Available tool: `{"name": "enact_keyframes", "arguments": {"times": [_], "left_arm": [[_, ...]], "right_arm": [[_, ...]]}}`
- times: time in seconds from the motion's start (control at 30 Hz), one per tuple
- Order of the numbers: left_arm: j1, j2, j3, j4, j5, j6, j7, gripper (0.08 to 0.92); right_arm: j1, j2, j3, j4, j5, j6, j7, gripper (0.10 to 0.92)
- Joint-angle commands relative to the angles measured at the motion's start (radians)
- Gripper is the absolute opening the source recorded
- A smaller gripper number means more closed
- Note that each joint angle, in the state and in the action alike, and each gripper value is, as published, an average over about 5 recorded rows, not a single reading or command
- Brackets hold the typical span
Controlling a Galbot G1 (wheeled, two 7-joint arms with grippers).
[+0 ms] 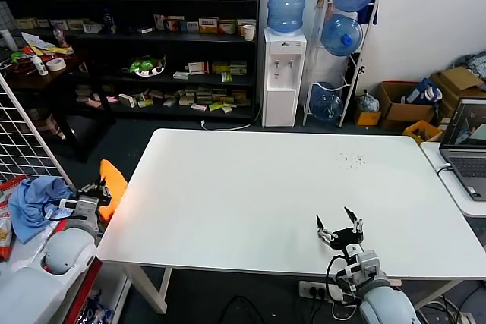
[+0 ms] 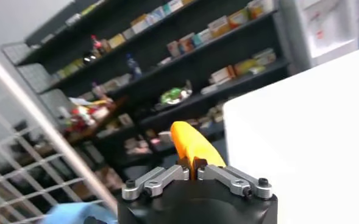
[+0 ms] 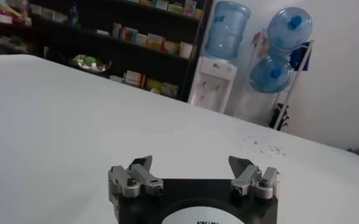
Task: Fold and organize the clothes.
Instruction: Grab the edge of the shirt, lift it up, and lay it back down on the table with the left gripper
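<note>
Head view: left claw [image 1: 101, 191] grips the orange T-shirt [image 1: 114, 182] beside the white surface [image 1: 250, 202]; right claw [image 1: 339, 229] waits open; no folding begun.

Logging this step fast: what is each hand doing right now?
Left hand: closed on the orange T-shirt, off the table's left edge.
Right hand: open, holding nothing, above the table's near edge.

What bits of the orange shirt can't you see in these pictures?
- Head view: most of the orange T-shirt hangs below the white table edge, beside the left gripper.
- Left wrist view: the shirt's lower part sits behind the shut fingers.
- Lettering: not visible anywhere.
</note>
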Motion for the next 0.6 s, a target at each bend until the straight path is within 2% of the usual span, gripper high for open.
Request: {"name": "enact_keyframes", "arguments": {"times": [0.03, 0.37, 0.6], "left_arm": [[0.014, -0.179, 0.104, -0.208, -0.130, 0.067, -0.049, 0.123], [-0.009, -0.391, 0.194, -0.172, -0.125, 0.061, -0.078, 0.123], [-0.043, -0.609, 0.256, -0.062, -0.071, 0.037, -0.082, 0.123]], "right_arm": [[-0.015, -0.001, 0.008, 0.010, -0.007, 0.000, 0.002, 0.823], [-0.027, -0.007, 0.022, 0.012, -0.012, 0.003, 0.002, 0.823], [-0.025, -0.006, 0.028, 0.004, -0.021, 0.011, 0.002, 0.823]]}}
